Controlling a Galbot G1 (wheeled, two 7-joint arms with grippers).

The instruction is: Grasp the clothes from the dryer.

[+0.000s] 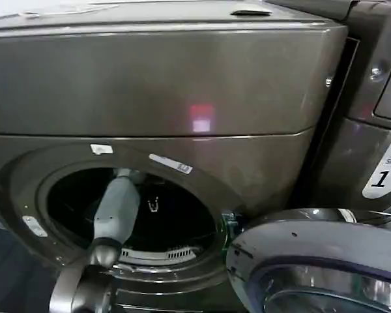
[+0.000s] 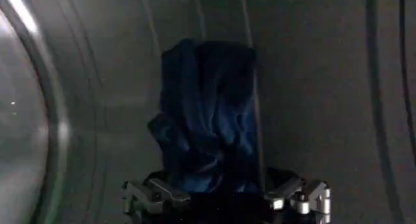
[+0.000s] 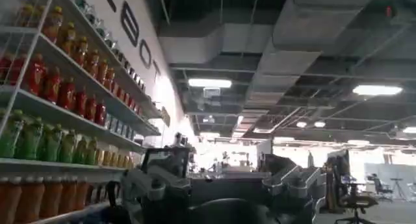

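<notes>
Deep inside the drum, my left gripper [image 2: 226,196] sits spread wide, its two metal fingers [image 2: 151,196] standing on either side of the small soft bundle of dark blue clothes [image 2: 207,118]. The fabric rises between the fingers, pressed up against the ribbed grey drum wall, but the fingers are not closed on it, and I cannot tell whether they touch it at all. From the head view, my pale grey left arm [image 1: 116,212] reaches through the round porthole of the large brown-grey metallic dryer [image 1: 156,85], whose dark interior hides the bundle there. The round chrome-rimmed door [image 1: 319,261] hangs swung open to the right of the porthole, and a neighbouring machine of the same colour, with a white sticker marked 1 [image 1: 386,169], stands just beside it. My right gripper [image 3: 224,193] is parked away from the dryer, fingers apart and holding nothing, facing store shelves of coloured bottles [image 3: 52,95].
</notes>
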